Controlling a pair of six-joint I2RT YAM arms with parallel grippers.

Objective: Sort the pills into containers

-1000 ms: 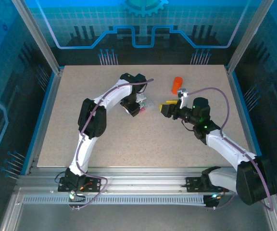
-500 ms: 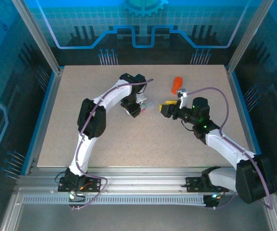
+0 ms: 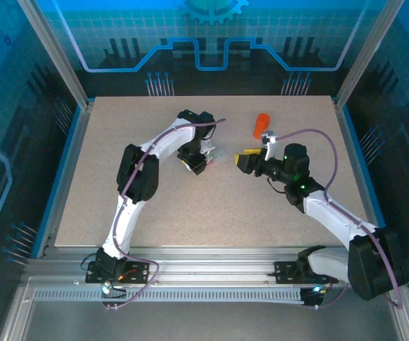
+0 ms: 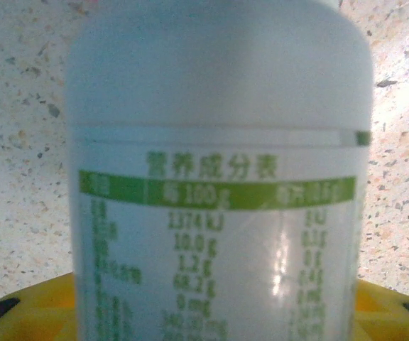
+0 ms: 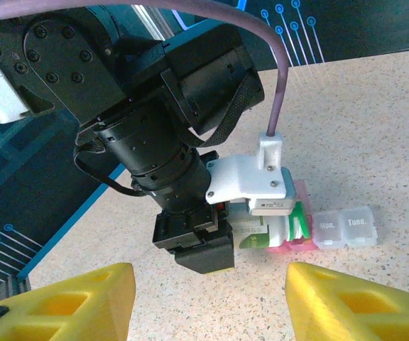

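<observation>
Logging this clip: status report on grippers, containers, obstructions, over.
Left gripper shut on white bottle. Right gripper open, empty. Orange bottle apart, farther back. Pill organizer close beside white bottle.

We logged one speckled beige worktop (image 3: 190,206). On it stood an orange bottle (image 3: 261,125) near the far edge and a clear pill organiser (image 5: 346,227) marked Mon., Tues.

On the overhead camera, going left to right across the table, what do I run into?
left tool, gripping the white plastic bottle with a green-banded label → clear plastic pill box → right tool, open → orange cylindrical bottle
</observation>
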